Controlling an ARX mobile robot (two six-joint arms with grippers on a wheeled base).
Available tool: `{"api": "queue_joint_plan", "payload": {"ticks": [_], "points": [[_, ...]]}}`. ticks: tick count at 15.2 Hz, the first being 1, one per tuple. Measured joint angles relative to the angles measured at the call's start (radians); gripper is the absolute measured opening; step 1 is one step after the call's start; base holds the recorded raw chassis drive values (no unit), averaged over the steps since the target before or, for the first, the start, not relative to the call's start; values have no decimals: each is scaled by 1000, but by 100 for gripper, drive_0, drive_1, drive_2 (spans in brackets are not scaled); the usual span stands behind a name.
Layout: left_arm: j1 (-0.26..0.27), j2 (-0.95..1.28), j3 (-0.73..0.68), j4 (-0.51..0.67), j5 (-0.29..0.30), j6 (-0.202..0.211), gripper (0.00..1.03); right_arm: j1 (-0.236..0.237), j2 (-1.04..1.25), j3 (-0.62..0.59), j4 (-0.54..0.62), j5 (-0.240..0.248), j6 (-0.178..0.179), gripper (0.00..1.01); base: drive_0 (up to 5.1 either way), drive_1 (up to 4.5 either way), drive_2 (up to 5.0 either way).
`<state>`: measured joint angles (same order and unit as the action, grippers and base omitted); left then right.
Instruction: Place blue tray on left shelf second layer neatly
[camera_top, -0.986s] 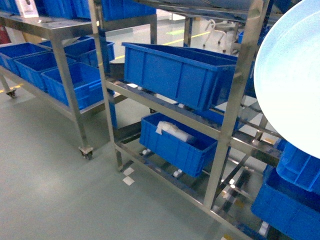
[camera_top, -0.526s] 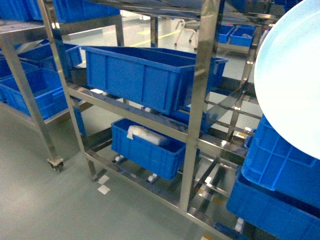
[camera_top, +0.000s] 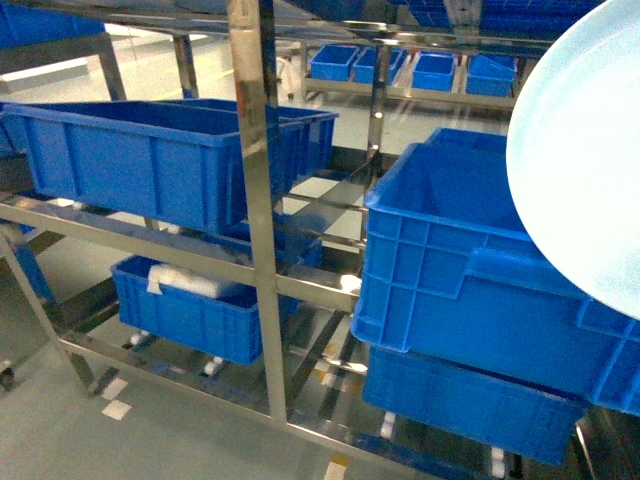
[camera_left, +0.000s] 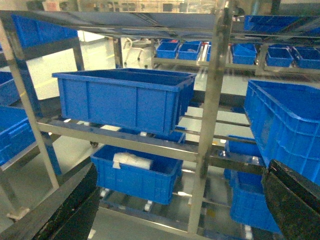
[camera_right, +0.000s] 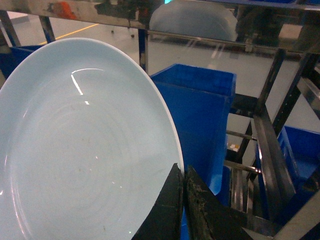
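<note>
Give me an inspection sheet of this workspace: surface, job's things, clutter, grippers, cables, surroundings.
Surface: stainless-steel rack with mirror-like uprights; grey floor below.
Job's things: blue tray held up at the right of the head view, not yet on any shelf.
Clutter: large blue crate on a middle tier; smaller crate below it holding a white bagged item; two stacked blue crates on the right.
Grippers: right gripper shut on the tray's rim; left gripper open, fingers wide apart, empty.
Cables: nothing seen.
Surroundings: more racks with blue bins behind.
</note>
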<state>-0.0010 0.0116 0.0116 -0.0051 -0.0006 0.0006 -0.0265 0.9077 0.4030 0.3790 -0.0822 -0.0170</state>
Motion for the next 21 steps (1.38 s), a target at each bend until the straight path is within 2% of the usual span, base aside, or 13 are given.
{"api": "queue_joint_plan", "payload": {"ticks": [1,10,21], "points": [[0,0,0,5,0,0,98,0,-3,0,1,0,0,2,-154,-154,-154],[0,0,0,-4,0,0,98,0,-2,0,-1,-1,-2,2,-1,424,-425],[0,0,0,0,0,0,98,0,0,0,-1,-12,-3,2,0,0,0]]}}
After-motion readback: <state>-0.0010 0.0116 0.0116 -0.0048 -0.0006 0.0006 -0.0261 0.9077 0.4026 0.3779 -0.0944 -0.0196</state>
